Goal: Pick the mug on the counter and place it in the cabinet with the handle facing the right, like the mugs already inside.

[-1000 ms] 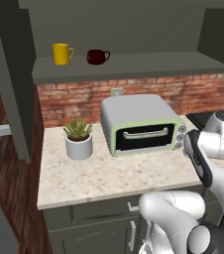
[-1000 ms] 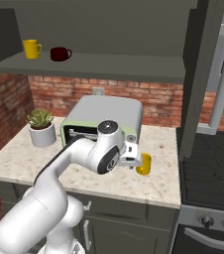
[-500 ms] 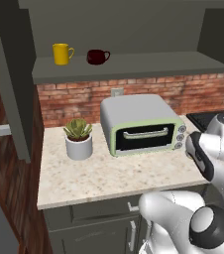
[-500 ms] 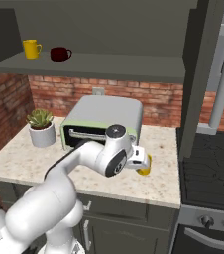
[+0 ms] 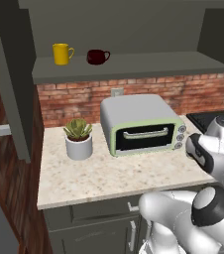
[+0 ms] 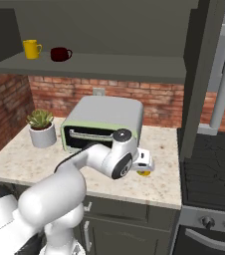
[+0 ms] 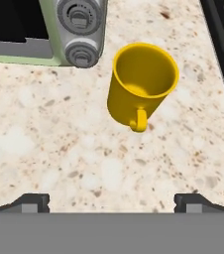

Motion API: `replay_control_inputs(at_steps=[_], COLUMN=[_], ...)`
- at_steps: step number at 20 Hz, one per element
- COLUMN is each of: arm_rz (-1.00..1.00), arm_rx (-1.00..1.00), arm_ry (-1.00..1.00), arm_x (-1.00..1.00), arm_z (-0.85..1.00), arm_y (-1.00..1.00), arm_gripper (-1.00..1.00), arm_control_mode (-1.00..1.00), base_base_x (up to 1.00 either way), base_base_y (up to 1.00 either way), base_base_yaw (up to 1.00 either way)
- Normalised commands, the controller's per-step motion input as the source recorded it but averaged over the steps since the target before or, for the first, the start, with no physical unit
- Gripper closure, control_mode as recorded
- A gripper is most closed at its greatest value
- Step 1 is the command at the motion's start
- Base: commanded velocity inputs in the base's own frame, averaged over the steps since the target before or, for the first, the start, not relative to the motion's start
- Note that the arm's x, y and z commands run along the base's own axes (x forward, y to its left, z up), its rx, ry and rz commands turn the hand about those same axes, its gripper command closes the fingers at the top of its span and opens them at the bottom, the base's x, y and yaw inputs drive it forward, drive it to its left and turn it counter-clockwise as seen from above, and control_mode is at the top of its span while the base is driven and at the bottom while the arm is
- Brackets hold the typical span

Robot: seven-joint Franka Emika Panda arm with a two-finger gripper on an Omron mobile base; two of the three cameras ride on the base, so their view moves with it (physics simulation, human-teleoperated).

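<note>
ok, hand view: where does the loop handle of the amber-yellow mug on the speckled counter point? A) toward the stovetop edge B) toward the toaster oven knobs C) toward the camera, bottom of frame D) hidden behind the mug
C: the small amber loop handle sits on the near side of the amber-yellow cylindrical mug, pointing to the frame's bottom, where the open gripper has its dark fingertips spread wide above the beige speckled counter.

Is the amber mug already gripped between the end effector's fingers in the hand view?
No. The mug stands free on the counter, well apart from the fingertips at the frame's bottom.
</note>
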Motion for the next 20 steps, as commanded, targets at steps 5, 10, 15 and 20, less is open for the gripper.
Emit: replay_control_inputs(at_steps=[5,10,15,20], arm_rz=[0.0,0.0,0.0,0.0], arm_rx=[0.0,0.0,0.0,0.0], arm_ry=[0.0,0.0,0.0,0.0], arm_x=[0.24,0.25,0.21,0.17], arm_z=[-0.18,-0.15,-0.11,-0.13], arm_y=[-0.13,-0.13,-0.1,-0.07], arm_gripper=[-1.0,-1.0,-1.0,-1.0], arm_control_mode=[-1.0,-1.0,-1.0,-1.0], base_base_x=[0.0,0.0,0.0,0.0], base_base_y=[0.0,0.0,0.0,0.0], base_base_yaw=[0.0,0.0,0.0,0.0])
